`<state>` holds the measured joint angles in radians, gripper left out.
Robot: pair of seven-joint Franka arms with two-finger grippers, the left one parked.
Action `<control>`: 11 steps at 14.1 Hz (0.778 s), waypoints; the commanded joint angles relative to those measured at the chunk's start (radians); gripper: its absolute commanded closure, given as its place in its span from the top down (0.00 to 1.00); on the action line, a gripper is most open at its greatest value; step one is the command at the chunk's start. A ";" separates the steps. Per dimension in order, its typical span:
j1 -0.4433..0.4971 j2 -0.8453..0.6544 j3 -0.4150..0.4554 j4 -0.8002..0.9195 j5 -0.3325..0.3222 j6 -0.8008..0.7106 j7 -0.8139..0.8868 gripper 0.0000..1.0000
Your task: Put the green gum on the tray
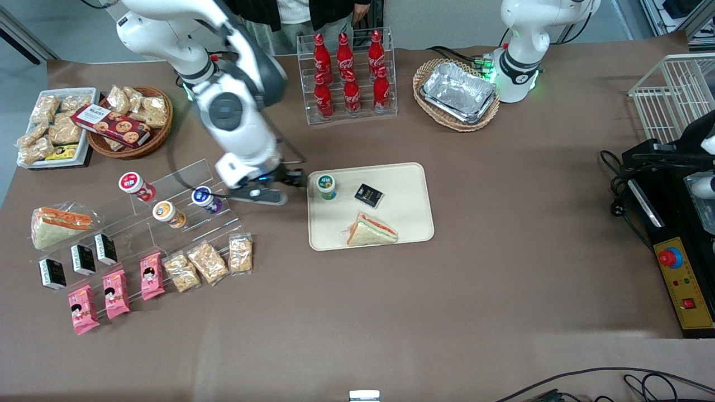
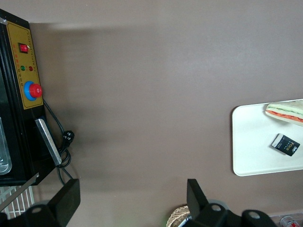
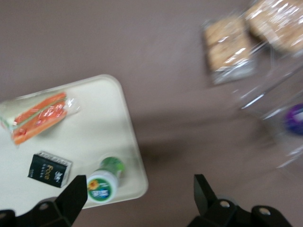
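The green gum (image 1: pixel 327 186), a small green canister with a white lid and green label, stands upright on the cream tray (image 1: pixel 408 215), in the corner toward the working arm's end and farthest from the front camera. My gripper (image 1: pixel 295 180) is open and empty, just off the tray's edge beside the gum, not touching it. In the right wrist view the gum (image 3: pixel 104 181) sits on the tray (image 3: pixel 106 118) near one finger of the open gripper (image 3: pixel 140 198), with it, the tray's corner and some bare table between the fingers.
A wrapped sandwich (image 1: pixel 371 230) and a small black box (image 1: pixel 368 195) lie on the tray. A clear tiered stand (image 1: pixel 167 218) holds purple (image 1: pixel 206 199), orange (image 1: pixel 168 214) and red canisters. Cola bottles (image 1: pixel 346 78) and a foil tray in a wicker basket (image 1: pixel 458 92) stand farther back.
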<state>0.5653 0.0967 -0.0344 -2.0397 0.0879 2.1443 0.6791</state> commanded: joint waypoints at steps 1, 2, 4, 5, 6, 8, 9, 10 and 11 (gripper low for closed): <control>-0.167 -0.044 0.008 0.052 -0.014 -0.102 -0.186 1.00; -0.220 -0.049 0.008 0.059 -0.026 -0.113 -0.253 1.00; -0.304 -0.061 0.008 0.075 -0.060 -0.138 -0.375 1.00; -0.350 -0.069 0.007 0.084 -0.072 -0.142 -0.419 1.00; -0.395 -0.075 0.008 0.090 -0.077 -0.144 -0.464 1.00; -0.467 -0.103 0.007 0.093 -0.077 -0.167 -0.567 1.00; -0.504 -0.112 -0.004 0.098 -0.077 -0.184 -0.622 1.00; -0.533 -0.121 -0.013 0.110 -0.070 -0.211 -0.671 1.00; -0.550 -0.133 -0.022 0.127 -0.068 -0.251 -0.687 1.00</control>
<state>0.0742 0.0025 -0.0475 -1.9478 0.0205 1.9865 0.0778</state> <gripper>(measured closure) 0.000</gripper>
